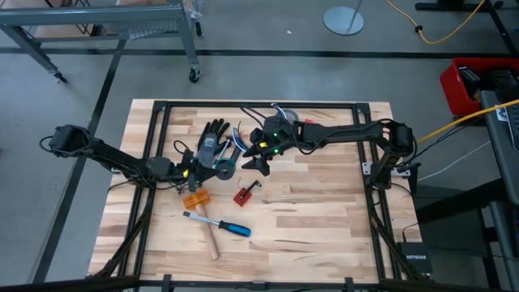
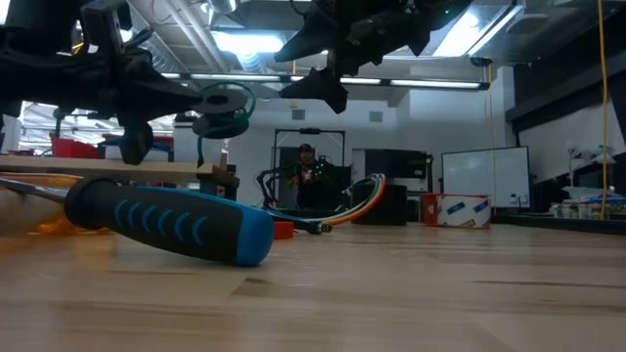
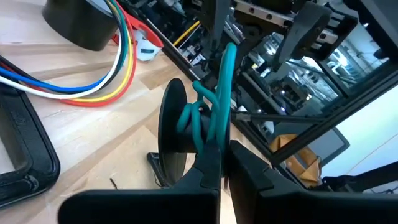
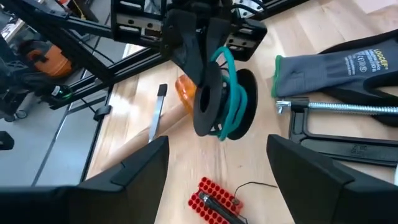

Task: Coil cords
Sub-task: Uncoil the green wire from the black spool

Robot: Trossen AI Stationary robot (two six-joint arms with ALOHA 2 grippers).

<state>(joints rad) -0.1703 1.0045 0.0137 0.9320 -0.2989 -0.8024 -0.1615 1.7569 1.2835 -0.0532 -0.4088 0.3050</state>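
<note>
Left gripper (image 4: 186, 46) shut on green cord (image 4: 231, 93).

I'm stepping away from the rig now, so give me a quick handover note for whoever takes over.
Left gripper: shut on the green cord, holding its black spool above the table.
Right gripper: open, empty, facing the spool.
Multicolour cord bundle: loose on the table beside the glove and black clamp.
Done: the green cord is partly wound on the spool.
Left: finish that winding, then coil the bundle.
</note>
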